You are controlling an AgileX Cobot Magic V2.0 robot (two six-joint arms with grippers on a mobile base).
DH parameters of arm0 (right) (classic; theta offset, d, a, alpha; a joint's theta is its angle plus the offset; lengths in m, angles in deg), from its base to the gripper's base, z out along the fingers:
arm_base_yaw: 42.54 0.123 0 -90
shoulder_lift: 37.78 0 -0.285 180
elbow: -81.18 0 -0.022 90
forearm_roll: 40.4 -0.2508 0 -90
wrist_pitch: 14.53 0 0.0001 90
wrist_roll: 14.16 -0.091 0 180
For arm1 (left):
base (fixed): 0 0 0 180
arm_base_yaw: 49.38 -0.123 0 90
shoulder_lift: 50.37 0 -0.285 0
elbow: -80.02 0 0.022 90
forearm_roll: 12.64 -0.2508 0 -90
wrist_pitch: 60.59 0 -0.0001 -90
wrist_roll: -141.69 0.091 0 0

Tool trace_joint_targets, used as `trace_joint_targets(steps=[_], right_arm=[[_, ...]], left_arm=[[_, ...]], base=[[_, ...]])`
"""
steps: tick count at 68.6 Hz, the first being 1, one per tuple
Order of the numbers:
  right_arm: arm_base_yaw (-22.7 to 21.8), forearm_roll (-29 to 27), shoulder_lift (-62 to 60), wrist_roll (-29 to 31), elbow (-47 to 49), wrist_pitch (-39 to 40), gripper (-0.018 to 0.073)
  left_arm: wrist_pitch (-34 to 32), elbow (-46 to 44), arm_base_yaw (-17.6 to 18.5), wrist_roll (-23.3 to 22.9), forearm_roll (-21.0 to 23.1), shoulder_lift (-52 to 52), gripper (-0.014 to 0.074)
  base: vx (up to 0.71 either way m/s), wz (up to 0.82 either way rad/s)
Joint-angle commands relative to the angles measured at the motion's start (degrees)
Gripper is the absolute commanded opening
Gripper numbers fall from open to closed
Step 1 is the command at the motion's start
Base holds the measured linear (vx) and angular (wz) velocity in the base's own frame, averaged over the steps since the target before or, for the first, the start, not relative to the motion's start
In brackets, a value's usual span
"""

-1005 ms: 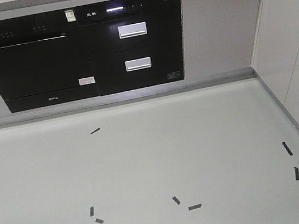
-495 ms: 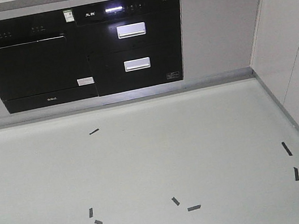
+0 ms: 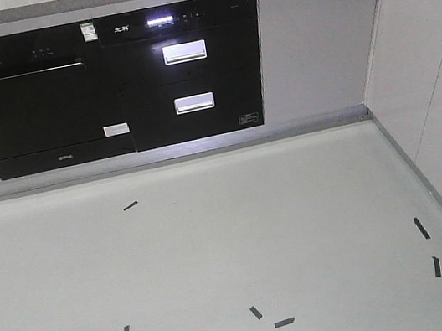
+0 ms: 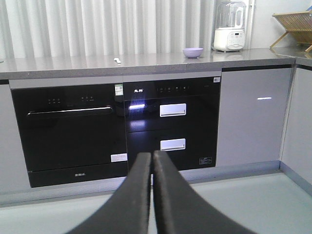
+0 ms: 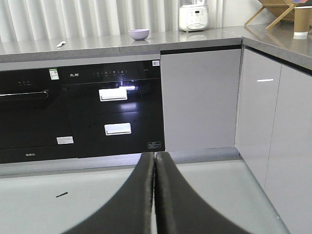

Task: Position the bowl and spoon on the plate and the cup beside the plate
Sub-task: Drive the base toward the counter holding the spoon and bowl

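My left hand (image 4: 152, 156) is pressed together and holds nothing. The same goes for my right hand (image 5: 154, 155). Both are low, well apart from the surface (image 4: 73, 65).

The bowl (image 4: 193, 52) sits upper right of centre in the left wrist view, on the surface. The spoon (image 4: 117, 60) lies near it to the left, flat. The cup (image 5: 302, 20) stands at the far upper right of the right wrist view, partly cut by the frame edge. I see no plate in any view.

The bowl looks light, stiff and smooth, so likely slippery. I would pinch its rim, one finger inside and one outside. The spoon is thin and lies low, so I would close across its handle, fingers grazing the surface. The cup looks like paper and would crush easily, so I would grip it gently around the middle.
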Motion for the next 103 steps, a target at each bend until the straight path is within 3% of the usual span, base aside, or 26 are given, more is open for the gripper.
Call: trace_joint_targets(steps=[1,103], right_arm=[[0.07,0.42,-0.57,0.26,-0.64,4.05,-0.0011],[-0.14,0.42,-0.57,0.26,-0.64,4.05,-0.0011]], left_arm=[[-3.99,-1.05,-0.04,-0.28,0.05,-0.82,-0.0006],[-3.99,-1.05,-0.04,-0.28,0.05,-0.82,-0.0006]], base=[[0.14,-0.05],[0.21,0.06]])
